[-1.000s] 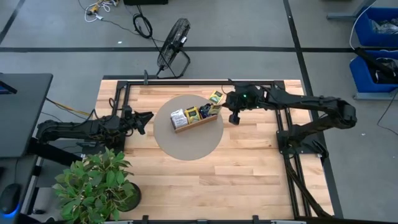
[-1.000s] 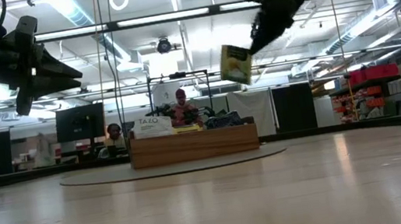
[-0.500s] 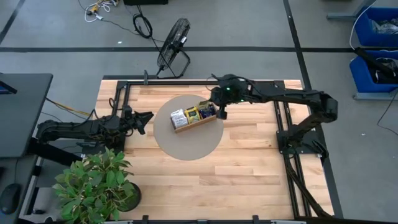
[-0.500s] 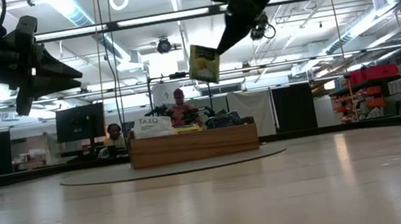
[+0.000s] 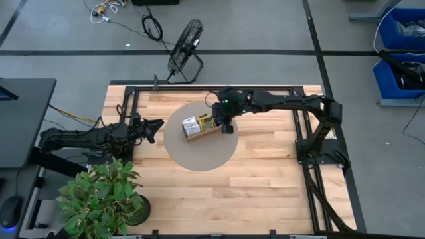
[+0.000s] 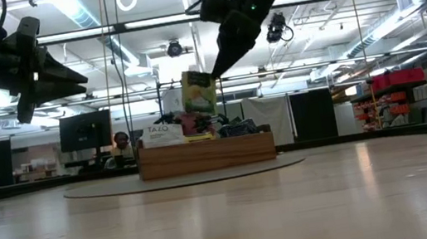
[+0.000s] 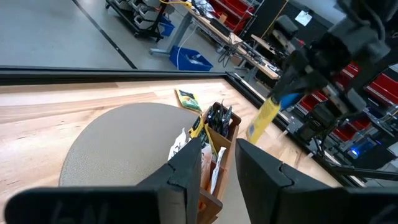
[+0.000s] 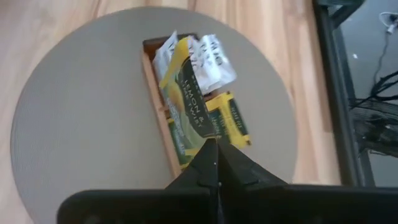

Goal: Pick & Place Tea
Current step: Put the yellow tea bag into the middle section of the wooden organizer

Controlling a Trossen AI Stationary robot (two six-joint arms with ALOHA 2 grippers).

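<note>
My right gripper (image 6: 215, 67) is shut on a green-yellow tea packet (image 6: 198, 93), which hangs just above the long wooden tray (image 6: 206, 155). The tray (image 5: 199, 135) lies on a round grey mat and holds white packets (image 5: 190, 124) at its left end, yellow-green ones in the middle and dark ones (image 7: 217, 116) at the other end. Another green-yellow packet (image 7: 186, 99) lies flat on the table beyond the mat. My left gripper (image 5: 158, 126) waits open at the table's left, level and pointing at the tray, with nothing between its fingers. My right gripper pinches the tea packet at its upper corner (image 6: 209, 76) between its two fingertips. The fingers slant down from the table's right side. The packet hangs below them, slightly tilted, its printed face (image 8: 186, 106) in the right wrist view, clear of the tray and the packets in it.
The round grey mat (image 5: 199, 159) lies mid-table under the tray. A potted plant (image 5: 103, 196) stands at the near left corner, and a black fan (image 5: 184, 50) stands off the far edge. Black frame rails (image 5: 309, 143) run along the table's right side.
My right gripper has carried the green-yellow packet toward the table's left, from beyond the tray's right end to above the tray's middle, rolling a little on the way. The packet has stayed hanging below the fingers and now sits lower, just above the tray.
</note>
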